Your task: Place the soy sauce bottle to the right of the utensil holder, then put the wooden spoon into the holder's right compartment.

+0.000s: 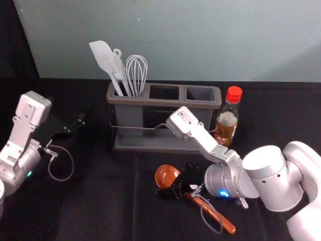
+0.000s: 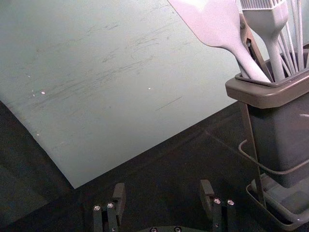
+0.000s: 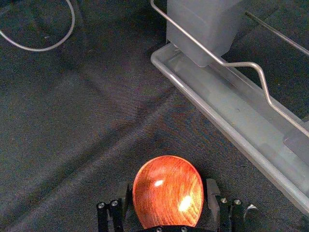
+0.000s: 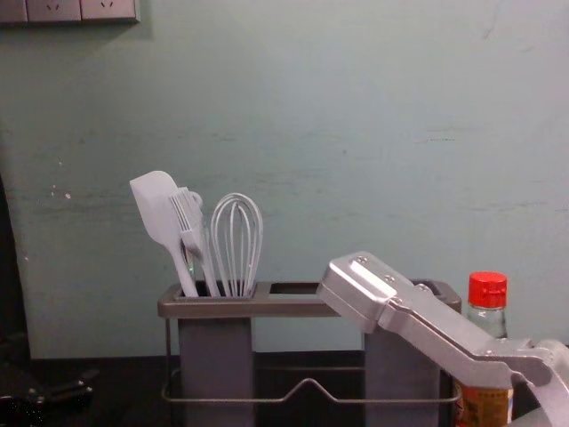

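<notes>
Half done | bottle (image 1: 226, 122) right of holder (image 1: 133, 101), near rear edge of tabletop (image 1: 100, 206) | spoon (image 1: 165, 175) lies uninserted, right hand (image 3: 168, 187) released around it | left hand (image 2: 162, 189) released, far left

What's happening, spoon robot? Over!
Right gripper open astride wooden spoon. Left gripper open, left of holder. Bottle stands right of holder. Right compartment looks clear.
</notes>
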